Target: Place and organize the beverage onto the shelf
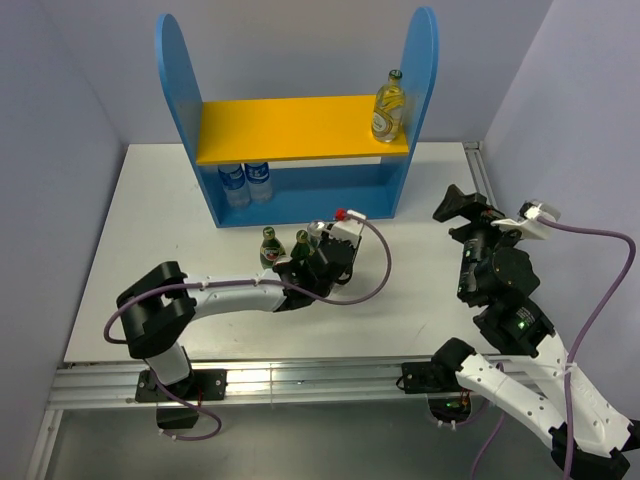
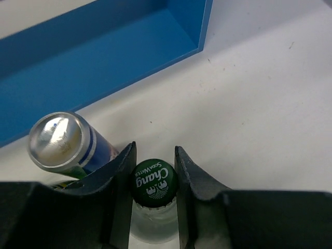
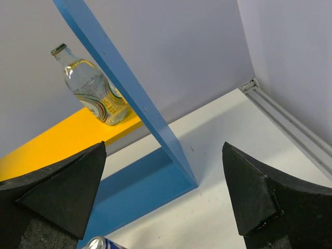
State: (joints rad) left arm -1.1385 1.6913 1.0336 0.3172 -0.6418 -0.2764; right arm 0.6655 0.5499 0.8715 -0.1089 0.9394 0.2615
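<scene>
1. The left tool [image 2: 154,150] is clenched on a Chang soda bottle [image 2: 153,182], one finger against each side of its green cap.
2. That bottle is being moved over the white worktop [image 1: 420,290], just in front of the shelf [image 1: 175,70] and near the middle of its blue base.
3. A blue-and-silver can [image 2: 62,140] sits just beside the tool's left finger, silver top towards the wrist camera; whether it touches the finger cannot be told.
4. A clear yellowish bottle [image 1: 388,108] stands upright on the shelf's yellow upper board, at the right end, close to the right side panel.
5. On the lower level, at the left, are two blue-and-white drinks, one [image 1: 233,186] just beside the other [image 1: 259,181]; they are clear bottles.
6. The right tool [image 3: 164,148] is released, fingers spread wide with nothing between them. It hangs above the worktop to the right of the shelf, apart from it.
</scene>
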